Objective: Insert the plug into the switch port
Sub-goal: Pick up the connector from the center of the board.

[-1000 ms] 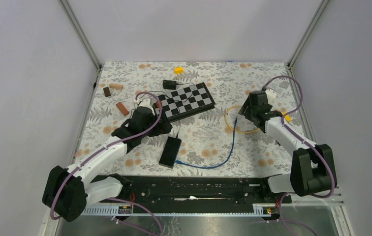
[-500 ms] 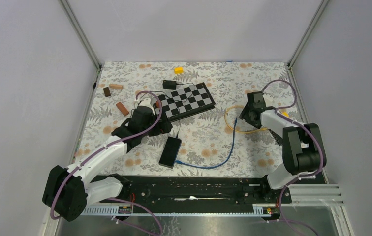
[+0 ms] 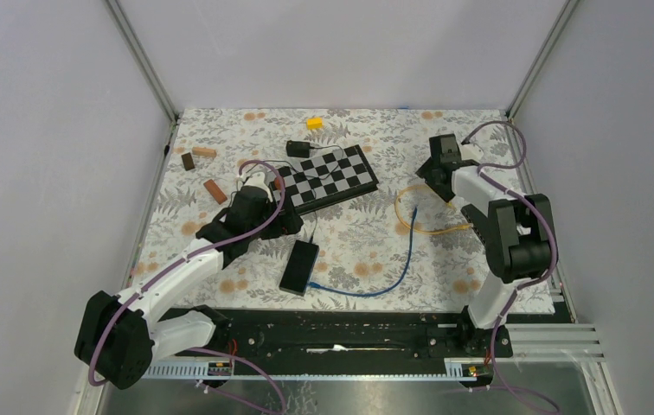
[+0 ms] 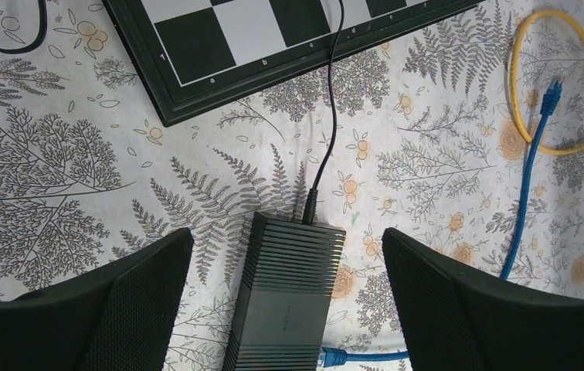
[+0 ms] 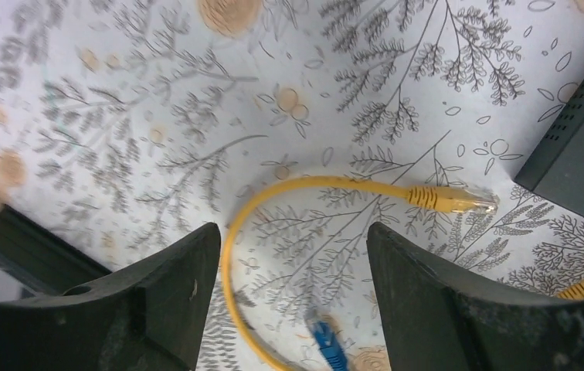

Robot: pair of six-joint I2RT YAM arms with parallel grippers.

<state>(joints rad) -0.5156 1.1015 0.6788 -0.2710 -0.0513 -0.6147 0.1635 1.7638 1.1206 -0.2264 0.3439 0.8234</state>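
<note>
The black ribbed switch lies near the table's front, and in the left wrist view the switch sits right below my open left gripper. One blue plug rests against its near right side. The blue cable curves right to a free blue plug, which the right wrist view shows as a blurred blue plug. A yellow cable loops beside it, with a yellow plug lying free. My right gripper hangs open and empty over that loop, at the far right.
A chessboard lies behind the switch, with a black power cord running across it to a black adapter. Wooden blocks and a yellow block sit at the back. A dark box edges the right wrist view.
The right arm has folded up and its gripper has swung toward the far edge, still over the yellow loop, with the jaws a little wider. The left arm has not moved.
</note>
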